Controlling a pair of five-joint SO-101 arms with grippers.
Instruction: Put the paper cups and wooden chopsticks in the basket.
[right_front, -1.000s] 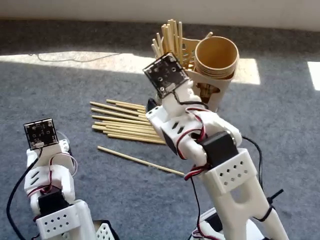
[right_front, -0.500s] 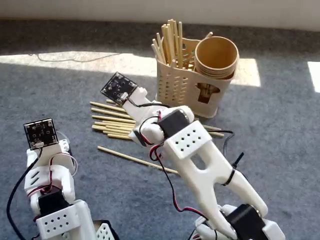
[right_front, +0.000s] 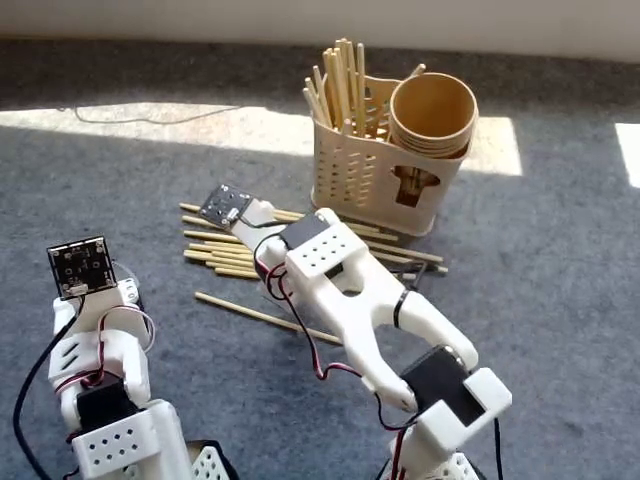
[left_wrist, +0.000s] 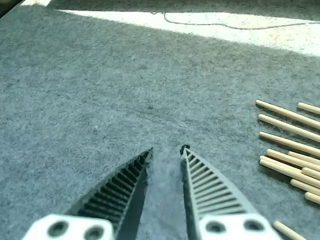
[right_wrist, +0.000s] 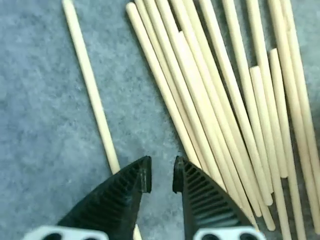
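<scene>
A slotted cream basket (right_front: 372, 178) stands at the back, holding stacked paper cups (right_front: 432, 108) and a bunch of wooden chopsticks (right_front: 338, 78). Several loose chopsticks (right_front: 228, 255) lie on the grey carpet in front of it, with a single one (right_front: 270, 318) nearer. My right arm (right_front: 330, 265) stretches low over this pile. Its gripper (right_wrist: 161, 175) is open by a narrow gap with nothing in it, tips just above the carpet between the lone chopstick (right_wrist: 90, 90) and the pile (right_wrist: 220, 100). My left gripper (left_wrist: 166, 152) is open and empty over bare carpet, chopstick ends (left_wrist: 285, 145) off to one side.
Grey carpet (right_front: 560, 250) covers the floor, with a sunlit strip (right_front: 150, 125) and a thin cable (right_front: 110, 115) behind the pile. My left arm (right_front: 100, 350) stands at the lower left, apart from the chopsticks.
My right arm has swung away from the basket, leftward and down, and now lies low over the loose chopsticks. The left arm has not moved.
</scene>
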